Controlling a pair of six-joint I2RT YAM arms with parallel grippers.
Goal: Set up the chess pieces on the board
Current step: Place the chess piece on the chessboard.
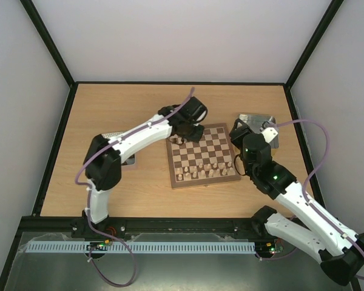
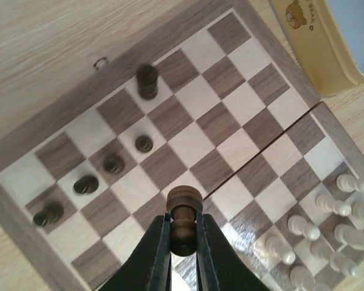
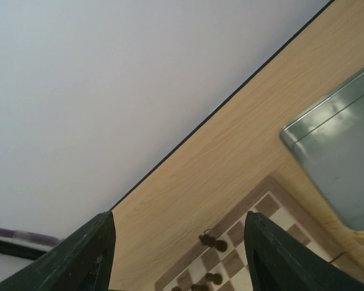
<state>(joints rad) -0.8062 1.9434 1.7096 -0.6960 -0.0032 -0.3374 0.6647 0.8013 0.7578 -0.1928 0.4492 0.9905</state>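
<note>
Wood throughout: tan table (image 1: pixel 139 109), with the checkered board (image 1: pixel 203 154) at centre of the top view, mid-brown border. A metal tray (image 3: pixel 340 157) lies at the right edge of the right wrist view, near the board's corner. Bottom centre of the left wrist view, the left gripper (image 2: pixel 183 223) is clamped on one dark piece (image 2: pixel 184 199), pinched at the stem under the head, over the middle squares. The right gripper (image 3: pixel 177 221) stands parted, nothing between its fingers. Five dark chess pieces (image 2: pixel 113 163) stand upper left and left in the left wrist view, cream pieces (image 2: pixel 327 224) lower right. Likely turned wood: light, rigid, smooth, tippy. Grip the narrow stem, keep it vertical, set the base flat.
</note>
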